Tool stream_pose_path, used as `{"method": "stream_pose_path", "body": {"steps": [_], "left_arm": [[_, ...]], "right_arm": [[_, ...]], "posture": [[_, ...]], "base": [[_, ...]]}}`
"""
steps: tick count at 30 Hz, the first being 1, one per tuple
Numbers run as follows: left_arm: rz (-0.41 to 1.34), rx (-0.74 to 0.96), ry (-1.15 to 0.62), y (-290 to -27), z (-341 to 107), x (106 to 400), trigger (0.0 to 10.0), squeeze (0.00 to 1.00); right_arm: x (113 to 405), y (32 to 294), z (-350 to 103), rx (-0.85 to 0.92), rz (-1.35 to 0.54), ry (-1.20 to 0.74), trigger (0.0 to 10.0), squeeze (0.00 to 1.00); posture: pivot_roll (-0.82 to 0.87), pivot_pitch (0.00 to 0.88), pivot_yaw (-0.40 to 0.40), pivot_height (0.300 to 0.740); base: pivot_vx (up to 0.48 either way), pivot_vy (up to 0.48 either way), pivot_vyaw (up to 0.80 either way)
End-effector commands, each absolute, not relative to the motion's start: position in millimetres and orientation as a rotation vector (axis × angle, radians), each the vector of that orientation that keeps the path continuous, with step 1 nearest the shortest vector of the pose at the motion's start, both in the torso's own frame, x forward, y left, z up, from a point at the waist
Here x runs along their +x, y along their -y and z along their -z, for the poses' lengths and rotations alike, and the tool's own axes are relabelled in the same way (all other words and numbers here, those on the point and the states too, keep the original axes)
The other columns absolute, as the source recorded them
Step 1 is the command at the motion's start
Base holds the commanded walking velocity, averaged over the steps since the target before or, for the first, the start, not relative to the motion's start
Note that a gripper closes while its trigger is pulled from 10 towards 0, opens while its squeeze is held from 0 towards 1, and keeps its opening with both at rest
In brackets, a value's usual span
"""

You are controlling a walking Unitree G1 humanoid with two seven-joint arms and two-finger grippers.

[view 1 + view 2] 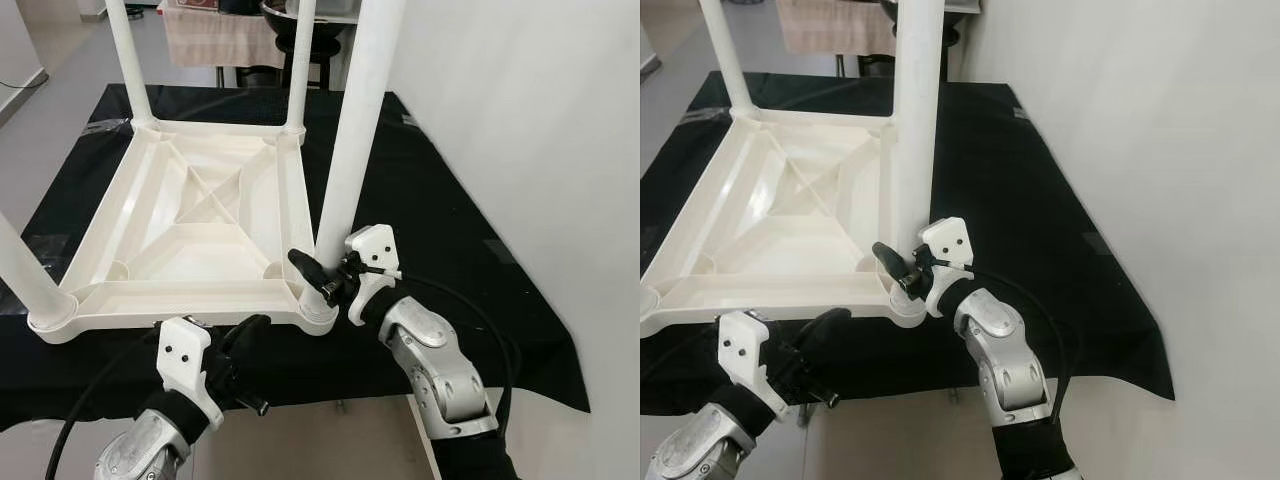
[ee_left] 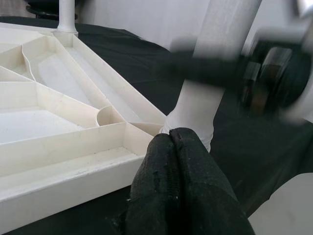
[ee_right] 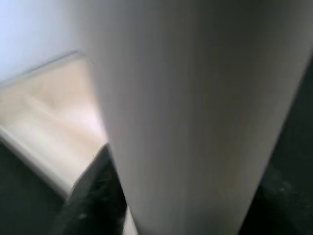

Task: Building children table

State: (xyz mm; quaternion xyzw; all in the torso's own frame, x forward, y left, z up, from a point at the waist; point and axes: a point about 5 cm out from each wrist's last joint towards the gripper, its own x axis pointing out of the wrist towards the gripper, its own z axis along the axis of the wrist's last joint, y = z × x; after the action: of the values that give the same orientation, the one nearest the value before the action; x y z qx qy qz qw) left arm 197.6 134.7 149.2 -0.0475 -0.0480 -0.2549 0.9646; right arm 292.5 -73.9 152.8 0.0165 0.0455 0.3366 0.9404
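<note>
A white plastic children's table (image 1: pixel 200 215) lies upside down on a black cloth (image 1: pixel 450 230), with its legs pointing up. My right gripper (image 1: pixel 322 272) is at the base of the near right leg (image 1: pixel 355 130), shut on it, one black finger (image 1: pixel 308 266) crossing its front. In the right wrist view that leg (image 3: pixel 195 112) is very close and blurred. My left gripper (image 1: pixel 258 325) is shut on nothing, with its fingertips (image 2: pixel 171 142) at the table's near rim beside that leg's socket (image 2: pixel 193 125).
Three more legs stand in their sockets: near left (image 1: pixel 25 270), far left (image 1: pixel 128 60) and far right (image 1: pixel 300 60). A white wall (image 1: pixel 540 120) runs close along the right. The cloth's front edge meets pale floor (image 1: pixel 330 440). Furniture (image 1: pixel 210 35) stands behind the cloth.
</note>
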Motion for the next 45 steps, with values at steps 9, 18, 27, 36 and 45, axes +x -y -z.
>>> {"method": "stream_pose_path", "body": {"steps": [9,18,27,36,45], "left_arm": [[0.518,-0.099,0.087,-133,-146,198,10.0,0.0],[0.521,-0.101,0.081,-132,-144,197,10.0,0.0],[0.524,-0.103,0.074,-133,-144,196,10.0,0.0],[0.52,-0.086,0.071,-134,-145,192,10.0,0.0],[0.518,-0.084,0.075,-138,-148,190,10.0,0.0]], "right_arm": [[304,104,-176,0.032,-1.084,-0.062,10.0,0.0],[331,125,-189,0.004,-1.269,-0.092,10.0,0.0],[356,124,-194,0.041,-1.255,-0.12,0.0,0.0],[349,138,-184,0.035,-1.23,-0.096,0.0,0.0],[322,137,-152,0.035,-0.652,-0.148,0.0,0.0]], "posture": [[0.08,0.097,-0.109,0.74],[0.11,0.091,-0.113,0.74],[0.13,0.098,-0.112,0.74],[0.12,0.113,-0.095,0.74],[0.06,0.148,-0.085,0.74]], "base": [[0.0,0.0,0.0],[0.0,0.0,0.0],[0.0,0.0,0.0],[0.0,0.0,0.0],[0.0,0.0,0.0]]}}
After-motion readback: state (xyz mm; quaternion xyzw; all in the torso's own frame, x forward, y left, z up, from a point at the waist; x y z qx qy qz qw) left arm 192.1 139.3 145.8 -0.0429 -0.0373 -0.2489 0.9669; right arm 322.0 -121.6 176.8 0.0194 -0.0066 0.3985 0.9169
